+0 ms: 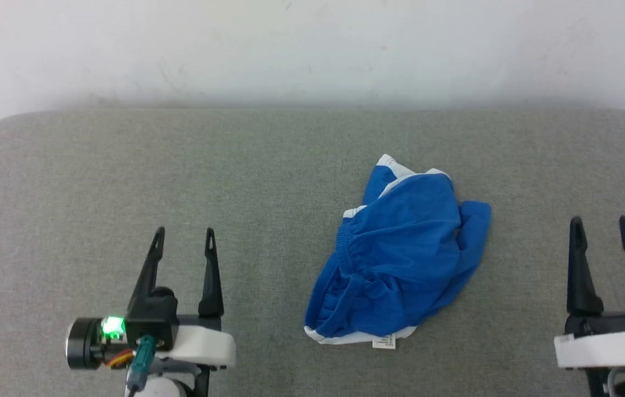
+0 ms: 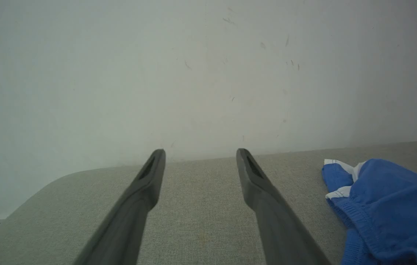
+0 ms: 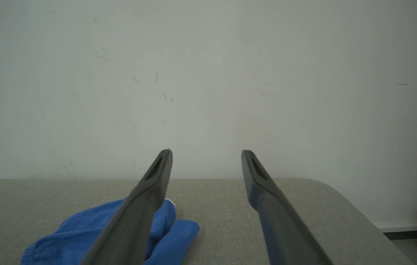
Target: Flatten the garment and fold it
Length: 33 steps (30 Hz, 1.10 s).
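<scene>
- Head view: left and right jaws spread, empty; crumpled royal-blue white-trimmed soft shorts [image 1: 400, 248] lie between them.
- Risk: pinching bunched layers together could trap creases.

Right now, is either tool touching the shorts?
No, the left tool and right tool stand open, apart from the crumpled shorts.

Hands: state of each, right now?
Left hand: open, holding nothing.
Right hand: open, holding nothing.
</scene>
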{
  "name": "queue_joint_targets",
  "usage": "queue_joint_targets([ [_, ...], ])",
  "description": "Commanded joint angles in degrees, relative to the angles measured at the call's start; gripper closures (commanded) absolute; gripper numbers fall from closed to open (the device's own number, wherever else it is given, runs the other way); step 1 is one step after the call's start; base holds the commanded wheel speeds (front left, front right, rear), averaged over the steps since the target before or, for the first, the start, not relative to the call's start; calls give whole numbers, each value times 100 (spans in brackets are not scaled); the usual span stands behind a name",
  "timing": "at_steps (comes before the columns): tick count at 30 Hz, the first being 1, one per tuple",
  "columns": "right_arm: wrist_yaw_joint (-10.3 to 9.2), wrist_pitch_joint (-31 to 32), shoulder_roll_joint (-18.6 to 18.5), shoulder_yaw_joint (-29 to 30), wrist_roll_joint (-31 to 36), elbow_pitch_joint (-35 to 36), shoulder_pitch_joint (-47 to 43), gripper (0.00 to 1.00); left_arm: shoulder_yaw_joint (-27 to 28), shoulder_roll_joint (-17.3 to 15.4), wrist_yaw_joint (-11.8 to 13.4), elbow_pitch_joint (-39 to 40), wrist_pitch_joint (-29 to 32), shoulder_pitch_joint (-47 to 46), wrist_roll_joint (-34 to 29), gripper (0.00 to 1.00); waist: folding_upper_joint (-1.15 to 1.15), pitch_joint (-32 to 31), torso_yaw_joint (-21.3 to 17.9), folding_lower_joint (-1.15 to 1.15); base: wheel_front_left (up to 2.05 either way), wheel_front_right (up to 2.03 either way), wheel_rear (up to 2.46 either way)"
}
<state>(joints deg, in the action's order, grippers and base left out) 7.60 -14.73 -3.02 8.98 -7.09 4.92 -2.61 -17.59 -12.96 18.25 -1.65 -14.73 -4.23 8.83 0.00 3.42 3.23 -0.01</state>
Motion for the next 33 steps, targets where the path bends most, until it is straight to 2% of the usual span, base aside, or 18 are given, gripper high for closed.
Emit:
queue_joint_targets([
  [1,-11,-27,14,-23,-31,-15,-97,0,92,75,-62,-14,-27,118,-109,0,0,-32,-15,1,0,0,0],
  [11,-11,-27,14,-147,-52,-40,-152,0,478,354,-482,-37,-27,278,-517,0,0,-120,-85,1,0,0,0],
  [15,-11,-27,14,-126,-44,-5,-101,0,536,353,-826,-59,-27,-117,-538,0,0,-69,-86,1,0,0,0],
  [16,-11,-27,14,-126,-44,-5,-101,0,536,353,-826,-59,-27,-117,-538,0,0,-69,-86,1,0,0,0],
  [20,-11,-27,14,-155,20,31,-2,0,559,270,-1299,-246,-27,-943,-532,0,0,50,-131,1,0,0,0],
  [27,-11,-27,14,-151,98,74,111,0,243,96,-2164,-1685,18,-2718,-590,0,0,230,-292,1,0,0,0],
  [30,-11,-27,14,-182,132,67,145,0,-63,148,-2455,-2288,432,-3429,-449,0,0,301,-381,1,0,0,0],
  [33,-11,-27,14,-225,149,65,221,0,-483,232,-2563,-2763,1107,-4009,59,0,0,395,-495,1,0,0,0],
])
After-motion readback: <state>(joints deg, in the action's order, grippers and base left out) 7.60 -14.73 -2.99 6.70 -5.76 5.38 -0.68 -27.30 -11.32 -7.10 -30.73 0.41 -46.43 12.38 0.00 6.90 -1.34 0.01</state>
